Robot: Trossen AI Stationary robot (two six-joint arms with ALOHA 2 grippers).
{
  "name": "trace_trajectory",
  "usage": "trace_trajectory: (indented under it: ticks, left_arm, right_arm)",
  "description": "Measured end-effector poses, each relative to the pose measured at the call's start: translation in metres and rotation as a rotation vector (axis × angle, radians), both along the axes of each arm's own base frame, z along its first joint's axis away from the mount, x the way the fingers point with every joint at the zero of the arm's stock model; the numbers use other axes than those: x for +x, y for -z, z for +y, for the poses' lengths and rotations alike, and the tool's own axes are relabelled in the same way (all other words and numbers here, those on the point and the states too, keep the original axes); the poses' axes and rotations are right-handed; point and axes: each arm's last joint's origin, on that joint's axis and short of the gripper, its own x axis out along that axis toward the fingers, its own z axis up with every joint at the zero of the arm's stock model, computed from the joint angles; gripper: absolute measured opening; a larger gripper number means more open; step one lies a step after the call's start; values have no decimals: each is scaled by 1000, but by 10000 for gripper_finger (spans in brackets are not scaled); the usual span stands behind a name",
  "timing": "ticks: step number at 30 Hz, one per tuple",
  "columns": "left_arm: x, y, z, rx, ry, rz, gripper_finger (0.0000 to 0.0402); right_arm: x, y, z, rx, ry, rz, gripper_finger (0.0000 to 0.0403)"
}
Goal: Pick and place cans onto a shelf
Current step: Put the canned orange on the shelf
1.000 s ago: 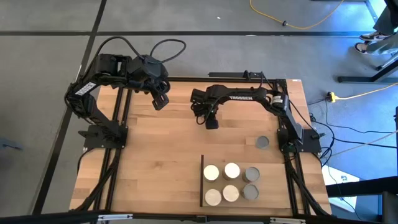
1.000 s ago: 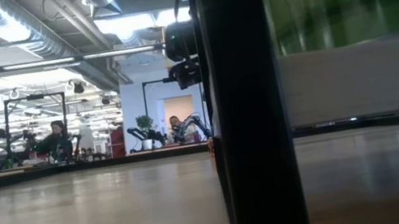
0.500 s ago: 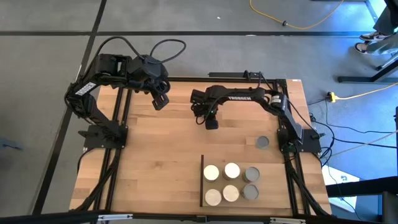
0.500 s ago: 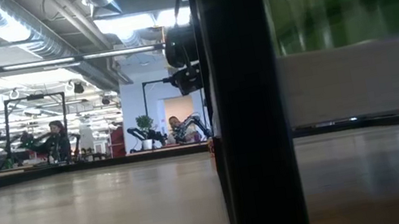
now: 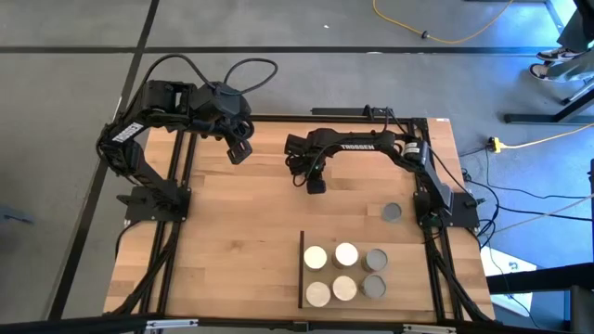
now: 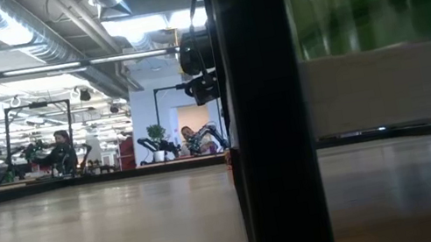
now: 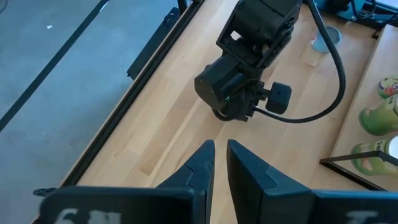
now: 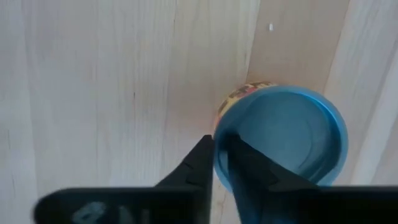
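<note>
Six cans (image 5: 345,271) on shelf (image 5: 408,283); low view partly blocked by black strip (image 6: 266,112).

Low view's partly blocked: a thick black upright post (image 6: 266,112) and a blurry green-and-white can (image 6: 386,28) up close hide much of the right side.

Off-task clutter, floor and room.
Yellow cable (image 5: 444,35) lying on grey floor (image 5: 278,28); person (image 6: 61,151) seated far behind table (image 5: 232,232).
</note>
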Motion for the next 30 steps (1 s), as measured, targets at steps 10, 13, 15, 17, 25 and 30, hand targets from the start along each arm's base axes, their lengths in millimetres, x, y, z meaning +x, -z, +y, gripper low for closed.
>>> trace_trajectory:
  ticks: [10, 13, 15, 17, 25, 30]
  left_arm:
    - [0, 0, 0, 0, 0, 0, 37]
    - [0, 0, 0, 0, 0, 0, 37]
    - [0, 0, 0, 1, 1, 0, 37]
    - [0, 0, 0, 1, 1, 0, 37]
    - [0, 0, 0, 1, 1, 1, 37]
    - [0, 0, 0, 1, 2, 1, 37]
  right_arm:
    - [1, -2, -1, -9, 1, -23, 6]
    - [0, -6, 0, -39, 22, 5, 5]
    - [-2, -13, 1, -66, 22, 45, 4]
    - [-1, -24, 3, -107, 21, 59, 3]
    - [4, -74, 21, -114, 26, 76, 2]
    - [8, -106, 35, -120, 35, 30, 2]
